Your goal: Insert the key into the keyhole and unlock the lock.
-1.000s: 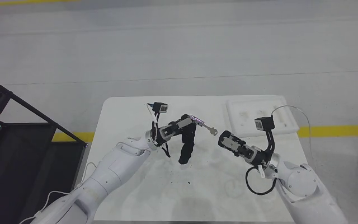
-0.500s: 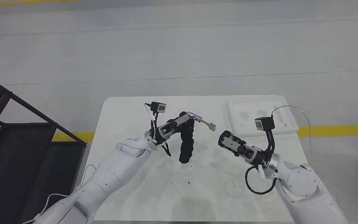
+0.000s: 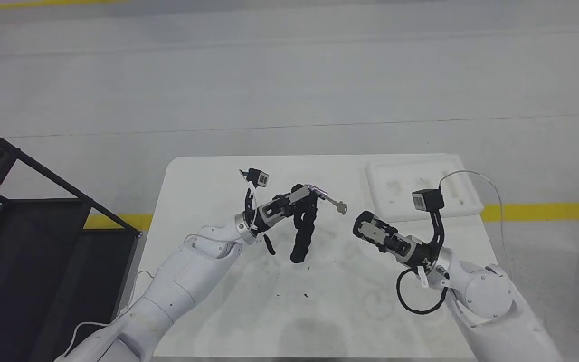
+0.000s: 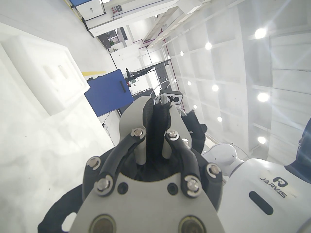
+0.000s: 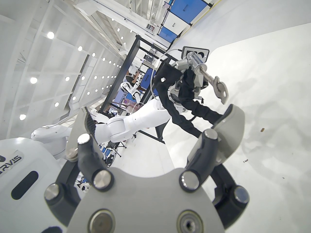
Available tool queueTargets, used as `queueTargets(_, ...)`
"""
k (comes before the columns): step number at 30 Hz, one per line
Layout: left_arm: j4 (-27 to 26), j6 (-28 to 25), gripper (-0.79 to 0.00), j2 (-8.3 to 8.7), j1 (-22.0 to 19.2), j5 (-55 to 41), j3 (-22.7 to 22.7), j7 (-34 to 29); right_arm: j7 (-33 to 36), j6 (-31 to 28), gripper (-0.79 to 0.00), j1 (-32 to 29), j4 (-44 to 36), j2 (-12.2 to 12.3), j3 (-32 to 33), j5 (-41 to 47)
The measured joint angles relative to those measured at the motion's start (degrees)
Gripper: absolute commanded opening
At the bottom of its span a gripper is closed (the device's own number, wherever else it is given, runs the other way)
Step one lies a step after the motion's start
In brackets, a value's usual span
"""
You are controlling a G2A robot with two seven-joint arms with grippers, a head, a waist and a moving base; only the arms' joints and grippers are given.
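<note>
Lock (image 5: 196, 61): 1, clamped in the closed left claw (image 3: 306, 193) and held above the worktop (image 3: 199, 190). Key (image 5: 217, 87): 1, seated in the keyhole, its bow projecting toward the right claw (image 3: 361, 223). Right claw: spread wide, near the key, not touching it. Tray (image 3: 421, 185): 1, at the worktop's far right corner.

key (image 5: 217, 87) silver | lock (image 5: 197, 67) silver | cloth (image 3: 300, 241) black | table (image 3: 204, 195) white | tray (image 3: 384, 197) white
</note>
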Motion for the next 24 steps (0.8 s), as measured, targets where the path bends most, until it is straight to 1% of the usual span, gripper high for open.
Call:
queueTargets(4, -0.2, 0.0, -0.785, -0.05, 0.4, 1.2, -0.9, 0.5, -0.7, 0.8, 0.000, 0.1, -0.2, 0.0, 0.1, -0.8)
queueTargets(10, -0.2, 0.0, -0.785, -0.05, 0.4, 1.2, -0.9, 0.5, -1.1, 7.9, 0.000, 1.0, -1.8, 0.0, -0.5, -4.9)
queueTargets(17, -0.2, 0.0, -0.785, -0.05, 0.4, 1.2, -0.9, 0.5, -2.1, 16.1, 0.000, 4.7, -1.5, -0.3, -2.7, -7.8)
queueTargets(20, -0.2, 0.0, -0.785, -0.05, 0.4, 1.2, -0.9, 0.5, -2.3, 17.5, 0.000, 5.7, -0.6, -0.5, -3.9, -8.1)
queueTargets(24, -0.2, 0.0, -0.785, -0.05, 0.4, 1.2, -0.9, 0.5, -2.9, 17.5, 0.000, 7.1, 1.0, -0.9, -5.4, -7.8)
